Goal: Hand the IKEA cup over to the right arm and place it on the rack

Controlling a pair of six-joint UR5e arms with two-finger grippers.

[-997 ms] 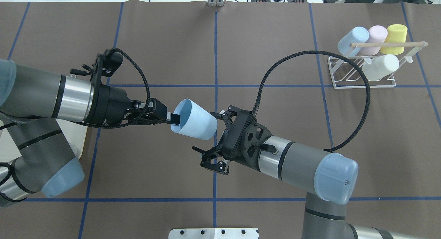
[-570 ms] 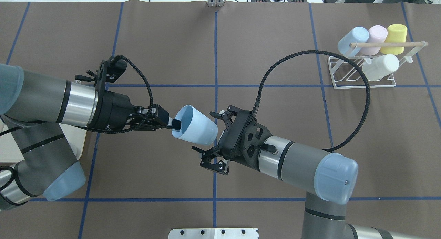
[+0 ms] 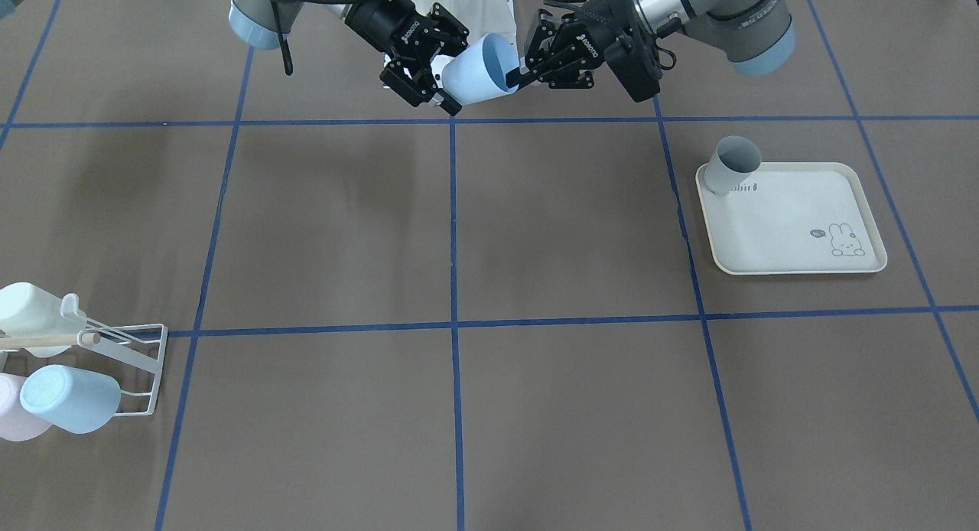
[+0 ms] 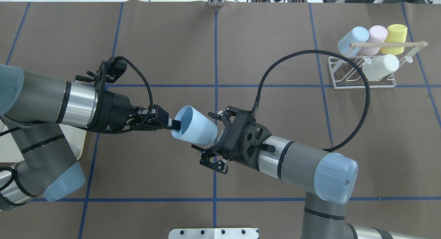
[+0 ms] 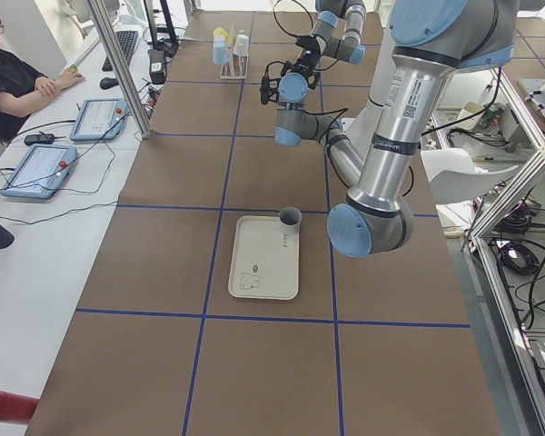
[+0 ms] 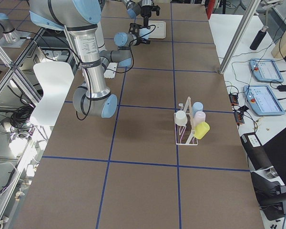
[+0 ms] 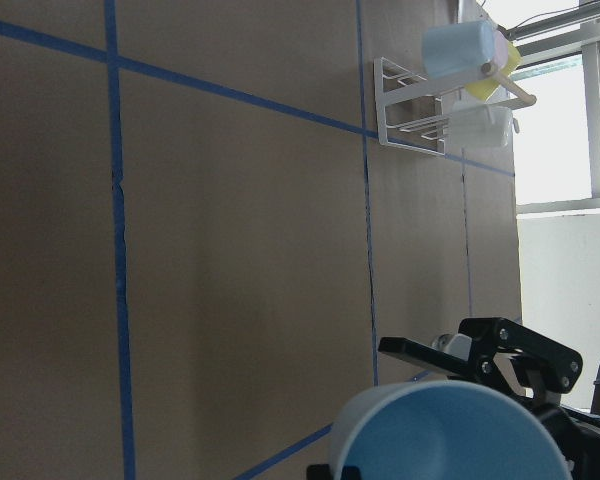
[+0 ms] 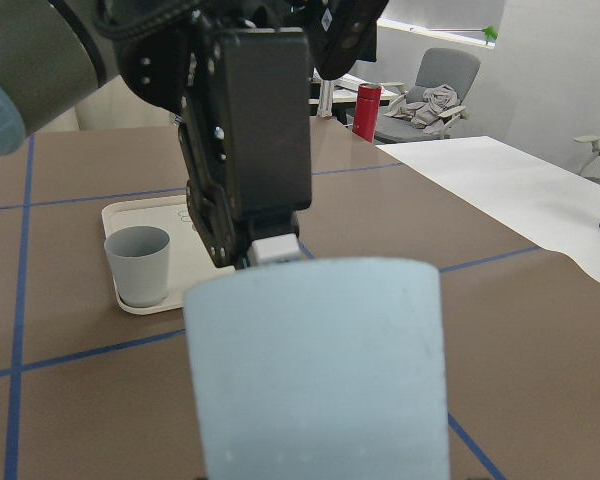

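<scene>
A light-blue IKEA cup (image 4: 194,125) hangs on its side above the table's middle. My left gripper (image 4: 175,124) is shut on its rim, one finger inside the mouth. My right gripper (image 4: 207,138) is open, its fingers spread above and below the cup's closed base, with no grip on it. In the front-facing view the cup (image 3: 478,72) sits between the left gripper (image 3: 516,76) and the right gripper (image 3: 446,66). The cup's wall (image 8: 315,370) fills the lower middle of the right wrist view. The white wire rack (image 4: 336,73) with its wooden dowel (image 4: 387,44) stands far right.
The rack holds blue (image 4: 353,39), pink (image 4: 377,37), yellow (image 4: 396,35) and white (image 4: 380,66) cups. A cream rabbit-print tray (image 3: 795,225) with a grey cup (image 3: 733,164) lies under my left arm. A looped black cable (image 4: 344,60) arcs from my right wrist.
My left arm has held the cup roughly where it was. The right gripper has edged closer around the cup's base and has stayed open.
</scene>
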